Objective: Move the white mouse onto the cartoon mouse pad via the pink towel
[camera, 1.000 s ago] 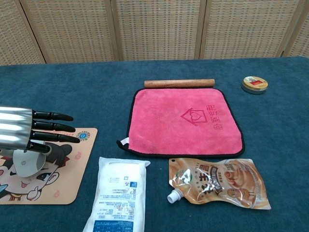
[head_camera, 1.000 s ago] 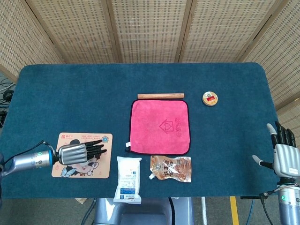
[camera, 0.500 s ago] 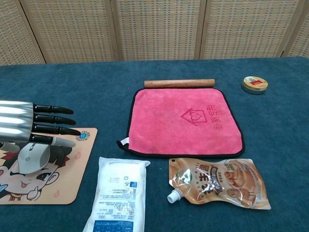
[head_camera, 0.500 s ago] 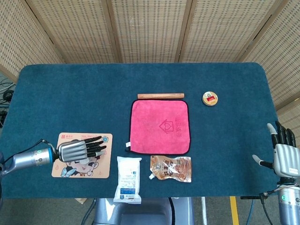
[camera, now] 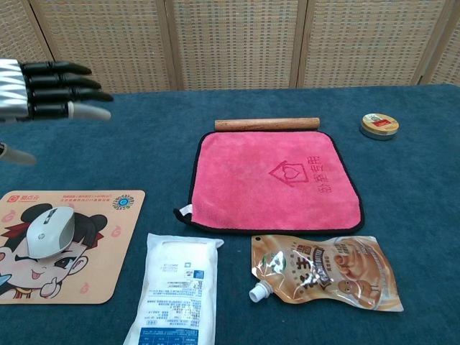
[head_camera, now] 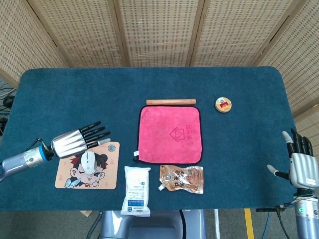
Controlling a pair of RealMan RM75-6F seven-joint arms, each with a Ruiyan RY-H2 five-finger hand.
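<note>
progress: looks essentially done, judging from layout. white mouse (head_camera: 88, 162) sits on cartoon mouse pad (head_camera: 107, 180), nothing holding it. Pink towel (head_camera: 170, 134) lies bare mid-worktop, so the via-towel leg seems behind us. Left to do: prob just pull the arm back to rest.
mouse pos: on the pad's upper middle, over the cartoon face, lying flat; chest view shows it at (camera: 49, 231), inside pad (camera: 100, 273) edges, well apart from towel (camera: 273, 180).
left robot hand: (head_camera: 77, 140) empty, fingers spread & straight, pointing toward towel side. Hovers just beyond the pad's far edge, clear of mouse. Chest view catches only the fingers (camera: 61, 81) at top left, high above the worktop (camera: 158, 144).
right robot hand: (head_camera: 300, 164) at the near right edge of worktop, fingers up & apart, holds nothing.
vs 1.0 s ago: left robot hand then lay low over the pad w/ mouse under its fingers; at 0.5 s ago mouse partly showing beneath. Now hand has lifted and backed off toward far-left, mouse fully uncovered. Mouse itself barely shifted. Right robot hand unchanged.
other items: wood stick (head_camera: 171, 101) touching towel's far edge; round tin (head_camera: 223, 104) to its right; white packet (head_camera: 137, 190) & brown spouted pouch (head_camera: 182, 179) near front edge. All same places as before.
</note>
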